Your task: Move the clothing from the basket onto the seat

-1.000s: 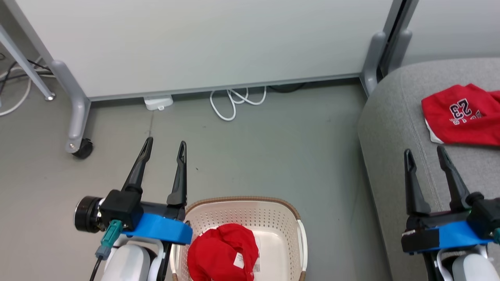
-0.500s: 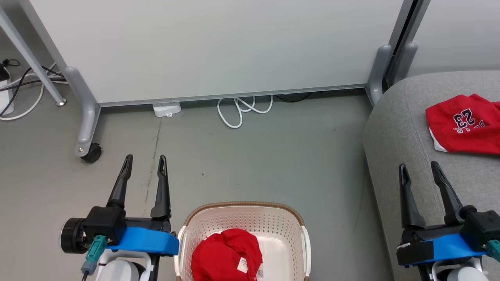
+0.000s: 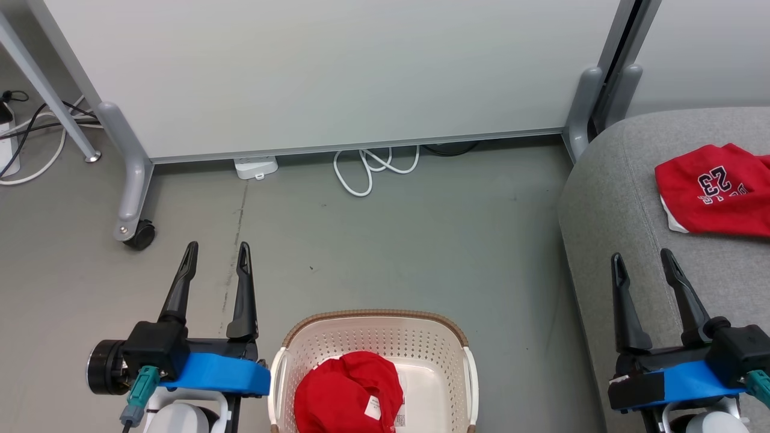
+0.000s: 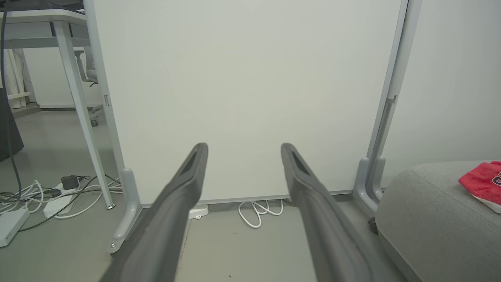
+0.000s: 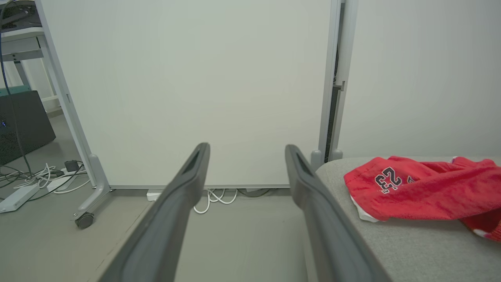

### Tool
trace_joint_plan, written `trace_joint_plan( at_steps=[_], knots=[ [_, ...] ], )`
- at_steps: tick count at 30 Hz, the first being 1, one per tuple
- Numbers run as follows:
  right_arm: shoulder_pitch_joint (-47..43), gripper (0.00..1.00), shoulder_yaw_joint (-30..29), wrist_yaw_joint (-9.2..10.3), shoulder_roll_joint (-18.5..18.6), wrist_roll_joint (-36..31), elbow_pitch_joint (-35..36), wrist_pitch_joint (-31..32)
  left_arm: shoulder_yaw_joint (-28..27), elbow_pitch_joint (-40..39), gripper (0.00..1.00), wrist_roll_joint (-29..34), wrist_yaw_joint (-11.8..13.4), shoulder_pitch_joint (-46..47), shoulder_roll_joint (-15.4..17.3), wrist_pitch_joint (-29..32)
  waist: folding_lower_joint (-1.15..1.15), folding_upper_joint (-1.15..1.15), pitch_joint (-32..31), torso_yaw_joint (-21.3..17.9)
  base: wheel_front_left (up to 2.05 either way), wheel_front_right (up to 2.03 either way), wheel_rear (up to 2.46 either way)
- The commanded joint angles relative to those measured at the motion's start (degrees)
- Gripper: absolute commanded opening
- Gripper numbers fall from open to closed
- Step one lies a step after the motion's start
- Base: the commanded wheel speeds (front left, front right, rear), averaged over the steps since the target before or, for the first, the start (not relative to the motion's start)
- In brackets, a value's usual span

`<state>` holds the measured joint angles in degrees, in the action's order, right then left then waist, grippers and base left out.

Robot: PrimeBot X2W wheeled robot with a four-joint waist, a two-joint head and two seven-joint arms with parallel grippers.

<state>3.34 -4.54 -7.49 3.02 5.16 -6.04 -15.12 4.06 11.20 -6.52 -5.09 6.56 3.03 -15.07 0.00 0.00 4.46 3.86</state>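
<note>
Red garment (image 3: pixel 349 391) w/ a white label lies bunched inside the basket (image 3: pixel 373 314), bottom centre of the head view. The basket is cream, perforated, w/ a brown rim, and stands on the grey floor (image 3: pixel 421 240). 2nd item, the "23" piece (image 3: pixel 716 189), also red, lies on the seat (image 3: pixel 613 198), the light-grey upholstered one at right, well apart from the basket. A bit of white trim shows at its lower-left edge.

The left tool (image 3: pixel 218 246) hangs over the floor just beside the basket's left side, fingers spread wide, nothing btw them. The right tool (image 3: pixel 641 255) is over the seat's front part, near the "23" piece but apart from it, fingers likewise wide apart and holding nothing. Both point up the view toward a white partition panel (image 3: pixel 337 72) on castered legs. A looped white cable (image 3: pixel 373 171) lies at its foot.

Right wrist view: the "23" piece lies rumpled on the seat, to the right of the fingers. Left wrist view: the seat & a bit of red cloth at the far right edge.
</note>
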Motion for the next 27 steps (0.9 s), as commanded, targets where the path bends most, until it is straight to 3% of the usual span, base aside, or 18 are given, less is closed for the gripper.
trace_joint_plan(
  at_steps=[1, 18, 27],
  knots=[
    [0.06, 1.0, 0.06, -0.02, -0.19, -0.21, 0.05, -0.06, -0.36, -0.12, 1.0, 0.09, -0.21, 0.26, -0.07, -0.16, 0.0, 0.0, 0.04, -0.01, 0.0, 0.0, 0.0],
    [1.17, 1.0, 0.59, -0.02, -0.2, 0.33, -0.1, -0.06, 1.53, 2.49, 1.0, 1.17, -1.64, 2.81, -0.17, -0.16, 0.0, 0.0, 0.62, -0.98, 0.0, 0.0, 0.0],
    [3.81, 1.0, 1.46, -0.01, -0.17, -0.1, 0.67, -0.06, 10.41, 10.9, 1.0, 1.78, -2.51, 9.41, 2.62, -0.15, 0.0, 0.0, 3.55, -2.89, 0.0, 0.0, 0.0]
  ],
)
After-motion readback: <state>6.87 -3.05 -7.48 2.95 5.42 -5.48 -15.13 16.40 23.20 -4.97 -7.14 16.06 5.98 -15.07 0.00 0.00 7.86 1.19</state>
